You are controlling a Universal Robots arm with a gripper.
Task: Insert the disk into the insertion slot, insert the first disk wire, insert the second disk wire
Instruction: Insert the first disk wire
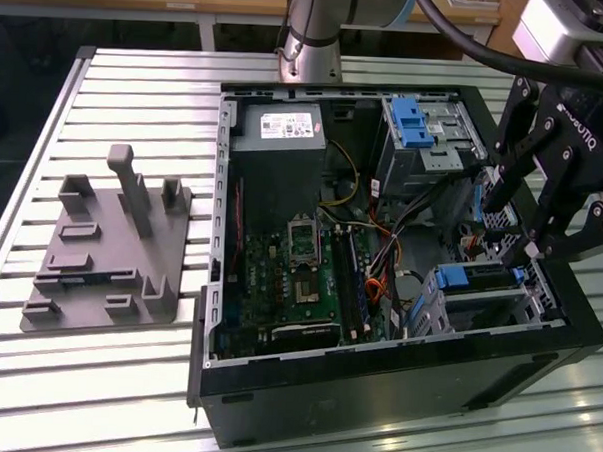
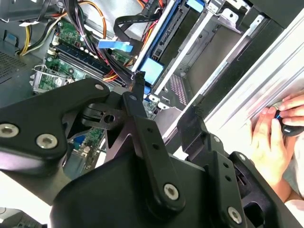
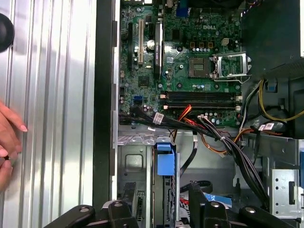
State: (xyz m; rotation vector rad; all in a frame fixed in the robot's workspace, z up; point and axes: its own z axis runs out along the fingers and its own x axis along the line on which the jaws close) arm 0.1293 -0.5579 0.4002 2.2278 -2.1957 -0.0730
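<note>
The disk [image 3: 165, 164] stands on edge inside the insertion slot [image 3: 135, 164], a silver cage in the open computer case's corner. Its blue carrier [image 2: 153, 70] shows along the upper edge. In the exterior view the slot [image 1: 483, 299] lies at the case's near right. My gripper [image 1: 508, 230] hangs just above it, open. In both wrist views the two black fingers [image 3: 128, 206] straddle the blue carrier with a gap on each side; between them is the gripper's midpoint [image 3: 161, 204] [image 2: 166, 95]. A bundle of black wires [image 3: 228, 152] runs past the slot.
A taller grey bay with a blue latch [image 1: 411, 121] stands at the case's far right. The motherboard [image 1: 289, 276] and power supply [image 1: 281, 130] fill the case's left. A grey fixture plate [image 1: 110, 248] lies on the slatted table. A person's hand [image 2: 273, 137] rests beside the case.
</note>
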